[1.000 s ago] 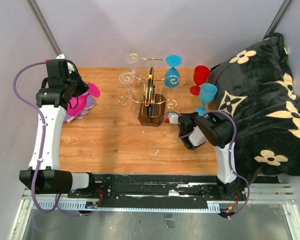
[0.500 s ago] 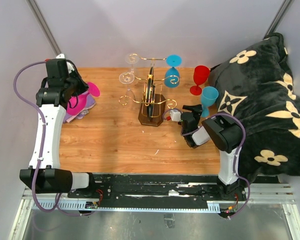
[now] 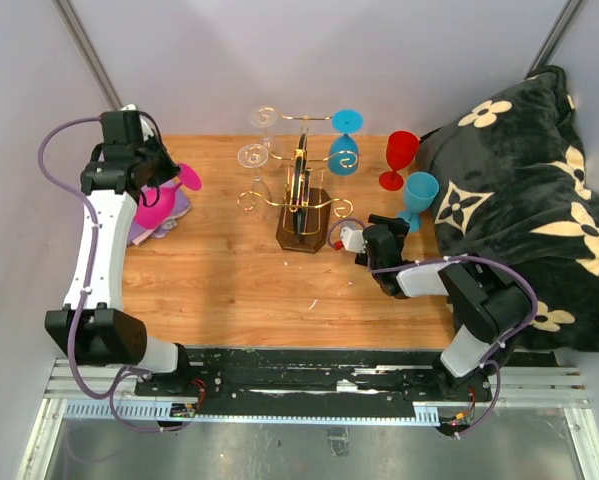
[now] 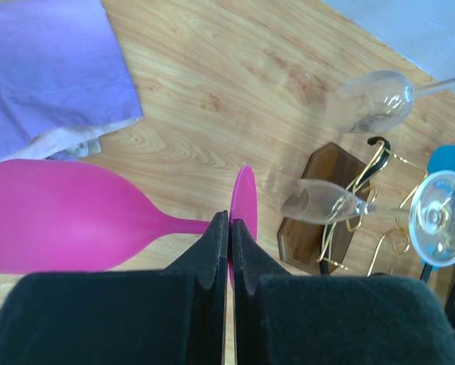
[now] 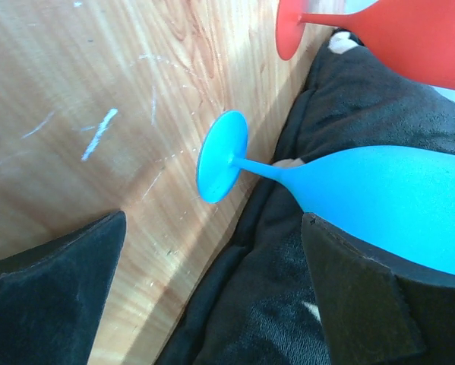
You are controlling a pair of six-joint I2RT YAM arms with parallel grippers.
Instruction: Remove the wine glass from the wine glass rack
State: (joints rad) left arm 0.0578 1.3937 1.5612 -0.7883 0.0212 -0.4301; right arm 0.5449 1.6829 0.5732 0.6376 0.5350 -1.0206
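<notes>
The wine glass rack (image 3: 301,200), gold wire on a dark wooden base, stands mid-table. Two clear glasses (image 3: 252,155) and a blue glass (image 3: 345,140) hang from it; its base (image 4: 326,194) also shows in the left wrist view. My left gripper (image 3: 164,175) is shut on the foot of a pink wine glass (image 4: 60,217), whose bowl lies to the left over the table. My right gripper (image 3: 384,228) is open beside a blue wine glass (image 5: 364,190) that stands on the table against the blanket. Nothing sits between its fingers (image 5: 52,296).
A red wine glass (image 3: 399,155) stands behind the blue one. A black flowered blanket (image 3: 519,210) fills the right side and overhangs the table edge. A lilac cloth (image 4: 45,68) lies at the far left under the pink glass.
My right gripper has opened and let go of the blue wine glass, which now stands alone; the right hand has risen slightly. My left gripper shifted slightly with the pink glass.
</notes>
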